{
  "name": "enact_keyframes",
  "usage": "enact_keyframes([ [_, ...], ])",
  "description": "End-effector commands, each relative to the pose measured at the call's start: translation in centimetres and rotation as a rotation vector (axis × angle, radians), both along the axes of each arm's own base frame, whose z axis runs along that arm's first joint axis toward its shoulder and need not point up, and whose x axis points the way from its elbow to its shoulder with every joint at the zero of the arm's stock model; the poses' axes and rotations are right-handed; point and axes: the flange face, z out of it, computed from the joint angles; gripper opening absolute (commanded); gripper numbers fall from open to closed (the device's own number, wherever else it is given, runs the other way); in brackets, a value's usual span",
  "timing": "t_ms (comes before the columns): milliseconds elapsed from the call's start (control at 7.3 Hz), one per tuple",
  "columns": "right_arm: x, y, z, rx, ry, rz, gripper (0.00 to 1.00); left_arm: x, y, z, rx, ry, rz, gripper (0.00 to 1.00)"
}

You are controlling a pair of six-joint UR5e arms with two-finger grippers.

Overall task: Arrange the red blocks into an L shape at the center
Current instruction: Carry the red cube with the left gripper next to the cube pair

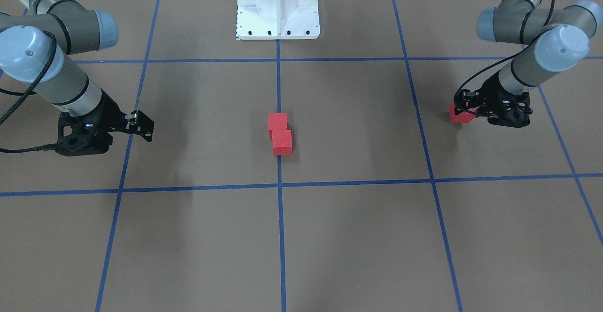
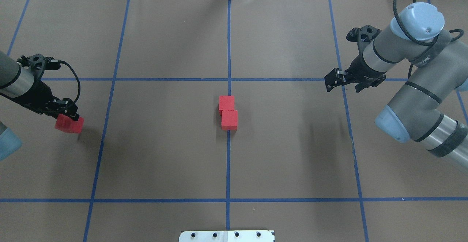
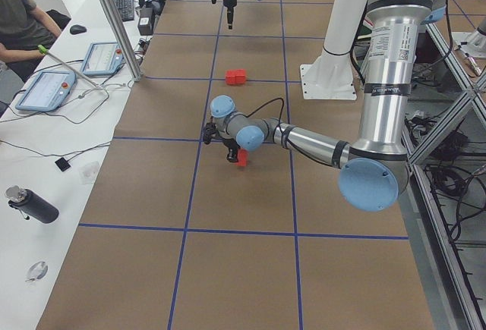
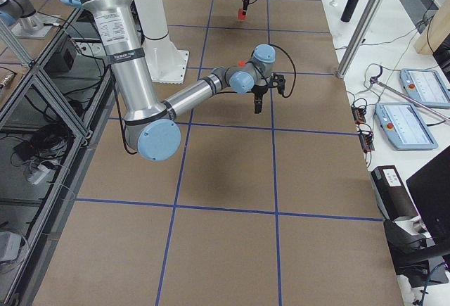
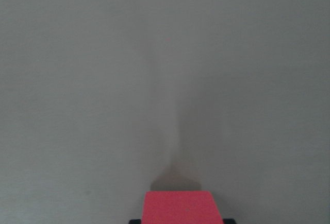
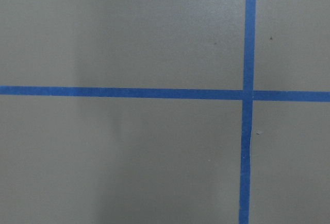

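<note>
Two red blocks [image 2: 226,102] [image 2: 229,120] sit touching on the brown surface at the center [image 2: 229,143], on the middle blue tape line, the nearer one shifted slightly right. They also show in the front view [image 1: 277,121] [image 1: 281,142]. My left gripper [image 2: 69,119] is shut on the third red block [image 2: 69,125] and holds it just above the table at the far left; the block also shows in the front view [image 1: 459,114] and the left wrist view [image 5: 179,207]. My right gripper [image 2: 330,83] hangs empty and is open at the right, above a tape crossing [image 6: 247,95].
The white robot base plate [image 1: 278,20] lies at the table edge in front of the center. Blue tape lines divide the brown surface into squares. In the exterior left view, an operator [image 3: 19,19], tablets [image 3: 45,87] and a bottle [image 3: 30,205] are on a side bench off the table.
</note>
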Motion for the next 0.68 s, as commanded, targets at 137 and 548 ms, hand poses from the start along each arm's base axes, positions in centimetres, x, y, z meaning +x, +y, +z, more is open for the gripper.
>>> enact_keyframes([
  [137,-0.2,0.0,0.2,-0.002,0.002,-0.004,1.00,4.8,-3.3,-10.1,-0.352,0.015,-0.343,0.00],
  [548,-0.3,0.0,0.3,-0.003,0.005,-0.004,1.00,16.1,-0.7,-16.0,-0.733,-0.060,-0.758,0.00],
])
